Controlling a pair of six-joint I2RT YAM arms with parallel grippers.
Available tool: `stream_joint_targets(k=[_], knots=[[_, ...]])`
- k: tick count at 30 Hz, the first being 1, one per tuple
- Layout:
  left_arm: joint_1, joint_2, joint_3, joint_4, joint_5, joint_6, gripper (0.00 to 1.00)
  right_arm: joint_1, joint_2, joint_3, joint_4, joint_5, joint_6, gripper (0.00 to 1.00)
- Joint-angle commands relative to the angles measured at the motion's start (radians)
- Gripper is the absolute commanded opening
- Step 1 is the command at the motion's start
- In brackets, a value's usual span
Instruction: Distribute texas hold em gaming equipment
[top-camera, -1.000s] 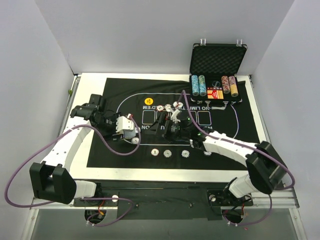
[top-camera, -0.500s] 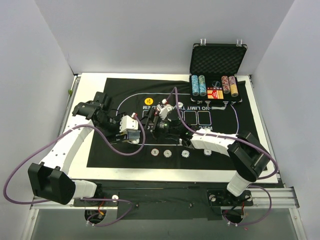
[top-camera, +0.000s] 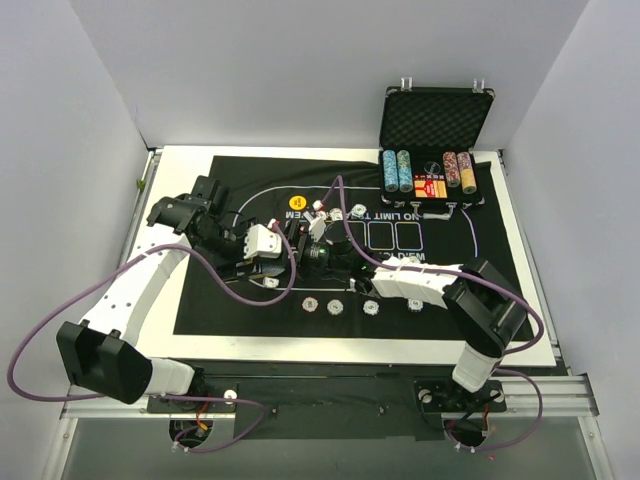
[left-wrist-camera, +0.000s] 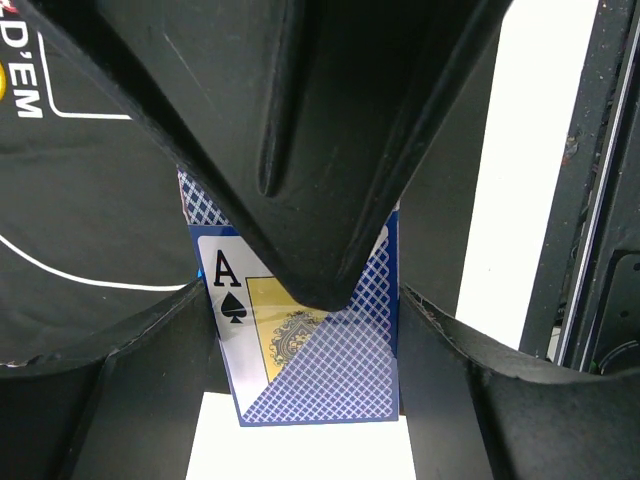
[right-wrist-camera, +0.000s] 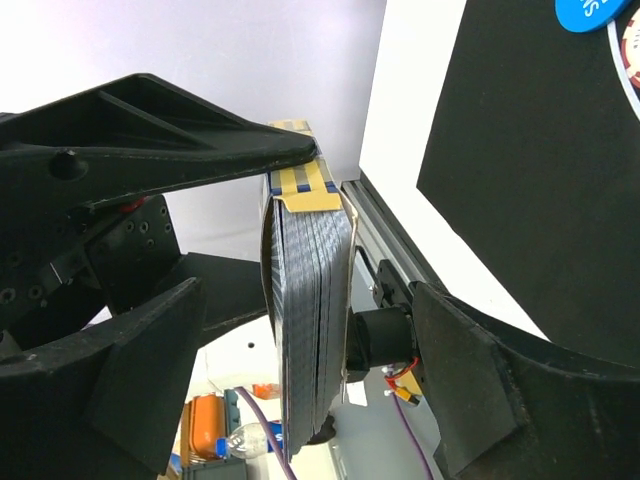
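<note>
Cards (left-wrist-camera: 300, 380) stand clamped in the left hand (left-wrist-camera: 302, 320), between the parted fingers of the right hand (right-wrist-camera: 308, 290).

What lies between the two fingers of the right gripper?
The deck of cards, gripped by the left gripper; the right wrist view shows it.

Mat (top-camera: 470, 290) lies on the tabletop (top-camera: 185, 160). Case (top-camera: 436, 150) sits at the far right corner, chip stacks (top-camera: 397, 170) side by side inside. Row of chips (top-camera: 336, 306) lies along the mat's near edge. Button disc (top-camera: 296, 201) is on the mat, far left. Left tool (top-camera: 268, 258) and right tool (top-camera: 303, 245) meet over the mat's left half, with the card deck (left-wrist-camera: 320, 370) between them.
</note>
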Motion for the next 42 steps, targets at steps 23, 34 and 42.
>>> stream_joint_targets(k=[23,34,42], knots=[[-0.042,-0.036,0.096,0.129,-0.006,-0.178,0.56,-0.018,0.023,-0.020,0.308,-0.041,0.138,0.15],[-0.022,-0.059,0.119,0.173,-0.036,-0.301,0.92,-0.079,-0.026,-0.058,0.330,-0.054,0.165,0.12],[0.130,0.006,0.260,-0.060,0.251,-0.248,0.93,-0.092,-0.055,-0.070,0.340,-0.089,0.182,0.12]])
